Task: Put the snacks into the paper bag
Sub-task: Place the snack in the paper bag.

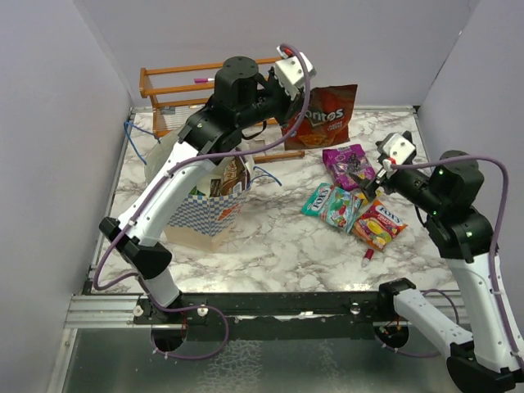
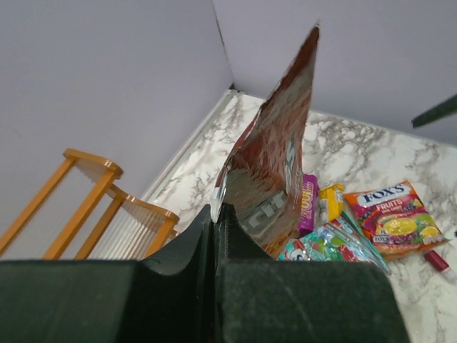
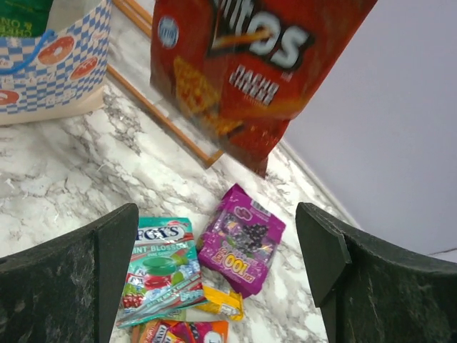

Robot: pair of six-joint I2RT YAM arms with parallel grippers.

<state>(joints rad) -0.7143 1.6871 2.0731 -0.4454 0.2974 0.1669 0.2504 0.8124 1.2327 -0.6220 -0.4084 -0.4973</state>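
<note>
Two arms: the left gripper point(image 2: 218, 214) is pinched shut on one edge of the red Doritos packet point(image 1: 323, 115). The right gripper point(image 3: 218, 229) has its jaws wide apart and holds nothing.
Held packet: lifted clear of the table point(image 1: 278, 246) at its far side, long axis roughly upright.
Paper bag: the paper bag point(image 1: 209, 214) stands mouth-up at the left, beneath the left forearm, with packets showing inside.
Key relation: the bag lies nearward and left of the held packet, so the carry probably runs back toward the left arm's base, then down, narrow end first.
Loose candy: the teal pack point(image 1: 317, 199), magenta pack point(image 1: 350, 164) and red-yellow pack point(image 1: 379, 223) lie flat under the right gripper, well apart from the bag. The right arm is nearer to them.
</note>
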